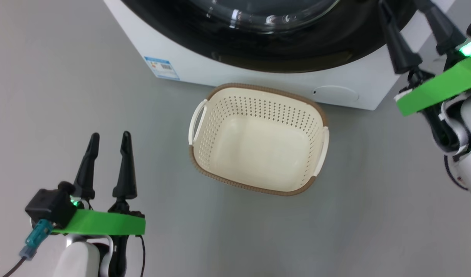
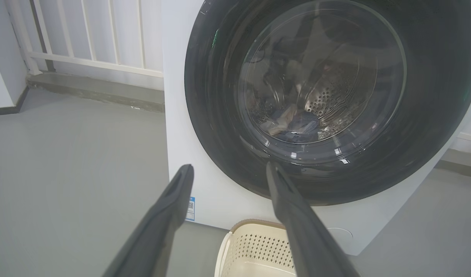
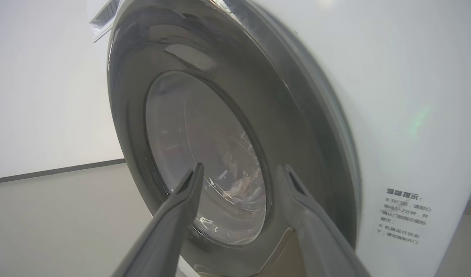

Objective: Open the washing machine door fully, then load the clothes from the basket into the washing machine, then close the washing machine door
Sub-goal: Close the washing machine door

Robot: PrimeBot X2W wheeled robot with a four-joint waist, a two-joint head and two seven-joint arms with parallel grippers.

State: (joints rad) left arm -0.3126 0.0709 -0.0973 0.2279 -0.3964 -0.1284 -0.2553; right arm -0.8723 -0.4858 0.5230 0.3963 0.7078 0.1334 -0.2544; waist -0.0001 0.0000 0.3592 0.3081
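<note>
One round, glossy black washing machine door (image 2: 216, 115), bulging glass centre, shut on one white boxy washing machine (image 1: 258, 82); crumpled clothes (image 2: 293, 125) behind glass, inside perforated steel drum (image 2: 328, 100). One empty cream perforated basket (image 1: 258, 111), brown rim, two handles, on grey floor (image 1: 66, 115) just before machine. Left gripper (image 1: 109, 134) and right gripper (image 3: 242, 166): both spread apart, holding nothing.

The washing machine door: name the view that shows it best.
Left wrist view: the washing machine door faces the camera, almost whole. The head view catches its lower arc from above. The right wrist view sees it close up and steeply from the side.
</note>
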